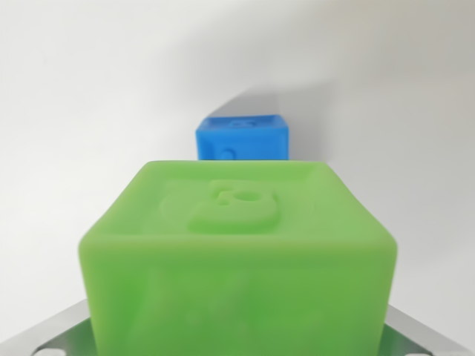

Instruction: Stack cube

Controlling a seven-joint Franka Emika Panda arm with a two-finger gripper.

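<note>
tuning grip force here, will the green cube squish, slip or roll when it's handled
The green cube looks slightly translucent and rubbery, so it may give a little under pressure rather than crack. Its matte surface probably grips well. Flat faces and soft edges suggest it will slide or tip, not roll. It is in front of the blue cube.

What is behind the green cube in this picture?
A blue cube on the white surface sits behind the green cube. Its lower part is covered.
</note>
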